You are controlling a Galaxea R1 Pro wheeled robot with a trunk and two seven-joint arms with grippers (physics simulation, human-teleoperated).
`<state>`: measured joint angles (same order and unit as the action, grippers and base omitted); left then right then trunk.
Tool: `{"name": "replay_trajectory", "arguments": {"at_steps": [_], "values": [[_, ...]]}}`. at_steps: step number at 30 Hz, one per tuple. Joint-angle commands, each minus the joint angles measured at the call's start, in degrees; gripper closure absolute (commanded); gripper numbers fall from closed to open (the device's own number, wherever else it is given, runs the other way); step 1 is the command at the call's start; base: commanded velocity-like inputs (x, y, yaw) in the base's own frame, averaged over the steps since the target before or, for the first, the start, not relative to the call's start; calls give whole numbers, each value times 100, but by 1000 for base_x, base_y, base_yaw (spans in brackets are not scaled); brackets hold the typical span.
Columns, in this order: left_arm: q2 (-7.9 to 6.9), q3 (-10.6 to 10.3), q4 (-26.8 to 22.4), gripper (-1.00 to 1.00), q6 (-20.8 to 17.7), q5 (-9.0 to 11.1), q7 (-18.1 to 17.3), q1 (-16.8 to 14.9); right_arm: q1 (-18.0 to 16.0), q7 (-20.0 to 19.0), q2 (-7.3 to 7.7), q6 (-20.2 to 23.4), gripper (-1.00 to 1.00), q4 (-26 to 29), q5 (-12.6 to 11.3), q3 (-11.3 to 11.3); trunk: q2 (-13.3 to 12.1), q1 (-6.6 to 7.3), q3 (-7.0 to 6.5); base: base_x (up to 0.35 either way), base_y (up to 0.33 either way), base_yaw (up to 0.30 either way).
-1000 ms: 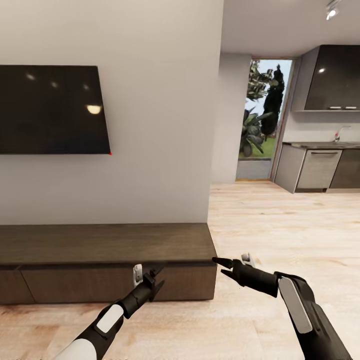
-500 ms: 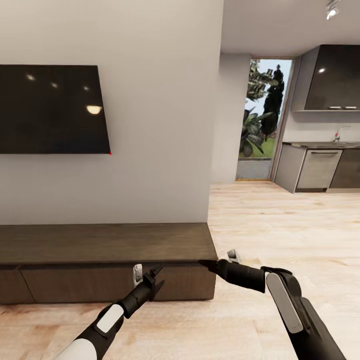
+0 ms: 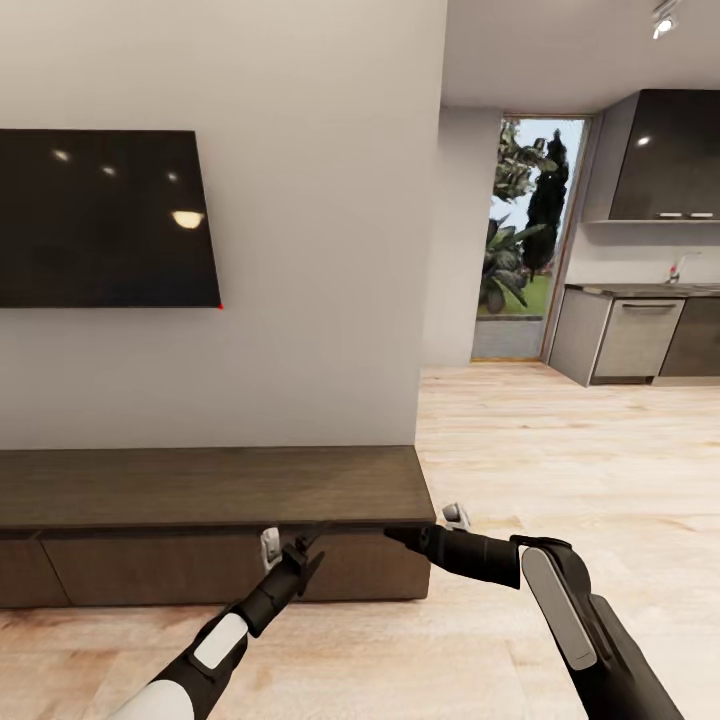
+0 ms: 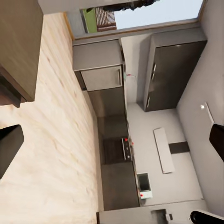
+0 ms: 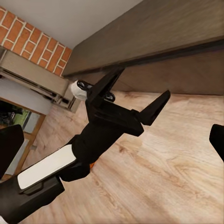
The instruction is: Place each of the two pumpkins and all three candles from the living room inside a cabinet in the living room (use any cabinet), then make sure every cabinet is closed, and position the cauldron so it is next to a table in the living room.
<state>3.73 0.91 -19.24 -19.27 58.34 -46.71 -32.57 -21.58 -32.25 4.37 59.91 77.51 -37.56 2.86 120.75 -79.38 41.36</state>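
Sliding left under the cabinet (image 3: 210,485) lip — right gripper (image 3: 392,534); left gripper (image 3: 312,545) jaws wide, right's unclear.

cabinet (image 3: 200,490) cut off at 9 o'clock edge of head view; right gripper (image 3: 395,533) tips merge with its dark front.

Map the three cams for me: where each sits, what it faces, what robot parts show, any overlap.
Head: on the robot's head, facing forward and down at the cabinet, TV and kitchen beyond; both arms show, left gripper, right gripper.
Left wrist: on the left arm, facing past the cabinet end across the floor to the kitchen; fingertips at the edges.
Right wrist: on the right arm, facing the left gripper and the cabinet.
Shared: the cabinet appears in all three; head and right wrist both see the left gripper.
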Motion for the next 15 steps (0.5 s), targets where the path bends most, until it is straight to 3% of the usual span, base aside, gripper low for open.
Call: {"name": "replay_trajectory", "arguments": {"at_steps": [1,8,15], "values": [[2,10,24,-100,-26,37,-7,-4,-4,-45,3,9,-100,1,42,2,3,1,6,0,0,0],[-4,68,227,-100,91,34,25,-4,-4,-45,9,9,-100,1,46,-1,3,1,6,36,-23,0],[-4,323,254,-100,107,26,175,-4,-4,-47,11,9,-100,1,24,-37,3,1,6,141,-98,0]]}}
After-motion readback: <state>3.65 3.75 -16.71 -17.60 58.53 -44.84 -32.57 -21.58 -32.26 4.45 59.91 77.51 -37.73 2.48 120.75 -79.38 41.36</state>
